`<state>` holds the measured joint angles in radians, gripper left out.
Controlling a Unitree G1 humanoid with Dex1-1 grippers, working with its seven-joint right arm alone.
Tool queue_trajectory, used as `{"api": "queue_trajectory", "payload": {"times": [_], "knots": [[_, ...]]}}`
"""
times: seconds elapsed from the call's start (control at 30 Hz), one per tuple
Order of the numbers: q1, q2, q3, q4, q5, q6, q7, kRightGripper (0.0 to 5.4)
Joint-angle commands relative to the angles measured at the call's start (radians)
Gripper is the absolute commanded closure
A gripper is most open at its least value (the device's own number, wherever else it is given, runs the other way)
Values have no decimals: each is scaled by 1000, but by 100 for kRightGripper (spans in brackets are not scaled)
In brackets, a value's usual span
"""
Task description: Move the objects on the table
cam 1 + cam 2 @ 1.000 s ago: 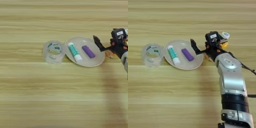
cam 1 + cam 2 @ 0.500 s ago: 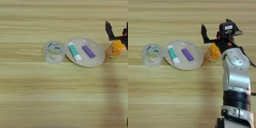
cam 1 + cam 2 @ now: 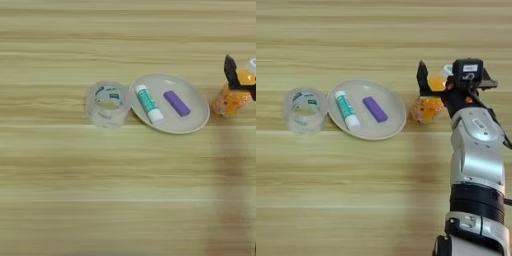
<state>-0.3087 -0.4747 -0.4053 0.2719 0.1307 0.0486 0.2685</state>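
Compared with half a second ago, the right gripper (image 3: pixel 432 86) has moved across to the orange-drink bottle (image 3: pixel 428 104) and now sits at the bottle's upper part, right of centre in the right eye view. One second ago it stood at the right rim of the plate (image 3: pixel 393 127); the bottle was then largely hidden behind it. The plate, its contents and the clear roll of tape have not shifted.

Gripper: one black finger (image 3: pixel 422 79) stands upright just left of the bottle's top; the other finger is partly hidden behind the bottle and the gripper body. The upright finger lies against or very near the bottle's shoulder; contact cannot be confirmed, but the fingers are spread, not clamped on the bottle.

Task items: the bottle stands tilted on the table (image 3: pixel 125 190), just beside the plate's right edge. The glue stick (image 3: pixel 149 103) and the purple block (image 3: pixel 176 103) lie apart inside the plate, stick to the left. The tape roll sits at the plate's left edge.
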Motion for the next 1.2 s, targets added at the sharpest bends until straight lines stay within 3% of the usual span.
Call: {"api": "queue_trajectory", "payload": {"times": [0.03,0.57,1.2], "knots": [[-97,-55,-21,25,23,-39,-10,4],[-208,-61,-8,351,39,-129,12,4],[-288,-76,3,529,44,-208,22,4]]}}
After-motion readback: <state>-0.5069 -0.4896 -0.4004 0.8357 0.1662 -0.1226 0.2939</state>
